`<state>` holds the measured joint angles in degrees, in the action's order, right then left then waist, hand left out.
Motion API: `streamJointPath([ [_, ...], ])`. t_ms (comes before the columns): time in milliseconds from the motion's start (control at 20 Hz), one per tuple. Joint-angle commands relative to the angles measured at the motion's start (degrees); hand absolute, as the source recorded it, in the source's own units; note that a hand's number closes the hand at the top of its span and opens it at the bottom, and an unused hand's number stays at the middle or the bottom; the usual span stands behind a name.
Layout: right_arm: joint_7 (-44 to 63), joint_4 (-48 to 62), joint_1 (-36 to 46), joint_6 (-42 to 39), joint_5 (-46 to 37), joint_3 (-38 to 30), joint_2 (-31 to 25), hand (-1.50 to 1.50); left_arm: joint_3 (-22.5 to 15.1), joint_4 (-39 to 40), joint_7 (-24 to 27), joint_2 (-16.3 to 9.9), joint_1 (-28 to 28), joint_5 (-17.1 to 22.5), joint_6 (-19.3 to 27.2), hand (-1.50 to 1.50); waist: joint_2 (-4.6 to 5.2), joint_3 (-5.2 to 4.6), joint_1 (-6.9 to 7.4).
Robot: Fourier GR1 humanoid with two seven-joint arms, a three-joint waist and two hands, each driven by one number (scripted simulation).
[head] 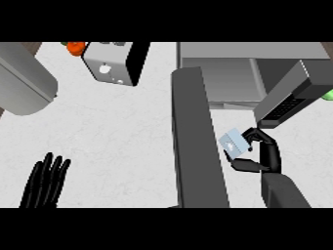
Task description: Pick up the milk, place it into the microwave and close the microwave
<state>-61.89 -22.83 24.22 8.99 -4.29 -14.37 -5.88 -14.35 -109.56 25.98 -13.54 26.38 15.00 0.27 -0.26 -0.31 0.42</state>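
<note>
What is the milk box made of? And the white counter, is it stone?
The milk in the right hand looks like a pale blue carton, likely coated cardboard: flat faces, sharp edges. The counter looks like polished marble or a stone-look top: white with faint grey veins. Neither is certain from looks alone.

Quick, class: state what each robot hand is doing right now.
Left hand: open, fingers straight, holding nothing.
Right hand: shut on the milk carton.
</note>
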Motion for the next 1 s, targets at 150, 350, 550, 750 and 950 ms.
streamJointPath([
  [150,3.2,-12.6,-3.48,0.55,1.57,5.34,5.68,1.5,5.42,0.71,0.43,-2.28,1.18,4.68,-4.42,-1.5,-0.1,0.23,-0.66],
  [350,6.93,-13.85,-0.4,5.73,-0.47,4.64,4.38,1.5,3.39,0.34,-0.08,-0.35,1.02,1.01,-3.15,-1.5,0.23,0.31,-0.09],
  [550,10.34,-17.05,-0.55,11.33,-0.59,7.07,5.71,1.5,5.97,0.93,1.45,-1.15,1.74,3.49,-5.95,-1.5,0.21,0.3,-0.1],
  [750,16.89,-19.28,1.93,14.57,-0.64,8.21,5.84,1.5,6.06,1.23,0.42,-0.01,1.39,2.49,-5.57,-1.5,0.2,0.3,-0.08],
  [950,19.48,-15.9,5.65,13.62,-1.82,7.78,2.47,1.5,8.73,4.2,0.78,-0.61,0.13,3.77,-7.86,-1.5,0.28,0.32,0.1],
])
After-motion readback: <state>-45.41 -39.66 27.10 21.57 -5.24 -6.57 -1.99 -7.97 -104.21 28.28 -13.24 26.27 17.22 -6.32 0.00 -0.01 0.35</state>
